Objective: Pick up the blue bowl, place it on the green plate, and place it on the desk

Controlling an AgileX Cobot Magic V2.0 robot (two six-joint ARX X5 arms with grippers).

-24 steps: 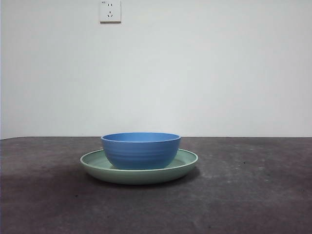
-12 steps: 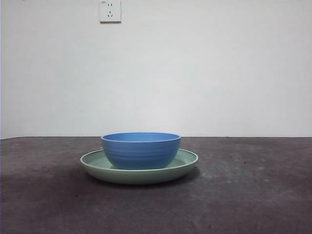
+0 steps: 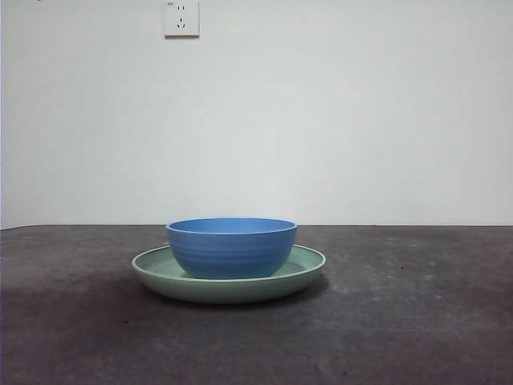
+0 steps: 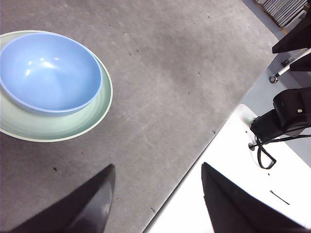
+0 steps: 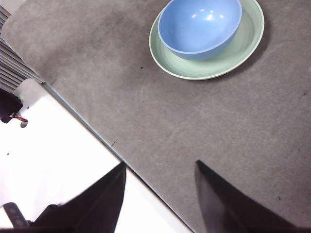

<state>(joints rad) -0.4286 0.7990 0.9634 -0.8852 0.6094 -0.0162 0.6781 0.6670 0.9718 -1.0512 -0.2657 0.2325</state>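
Observation:
The blue bowl (image 3: 232, 247) stands upright and empty in the green plate (image 3: 304, 269), which rests on the desk (image 3: 417, 321). The left wrist view shows the bowl (image 4: 48, 73) in the plate (image 4: 73, 124), and so does the right wrist view, with the bowl (image 5: 200, 26) in the plate (image 5: 214, 65). My left gripper (image 4: 155, 191) is open and empty, high above the desk's edge, well away from the bowl. My right gripper (image 5: 160, 187) is open and empty, high above the desk's other edge. Neither gripper shows in the front view.
A white wall with a socket (image 3: 181, 18) stands behind the desk. White base panels (image 4: 233, 184) (image 5: 53, 160) with cables and dark gear border the desk's edges.

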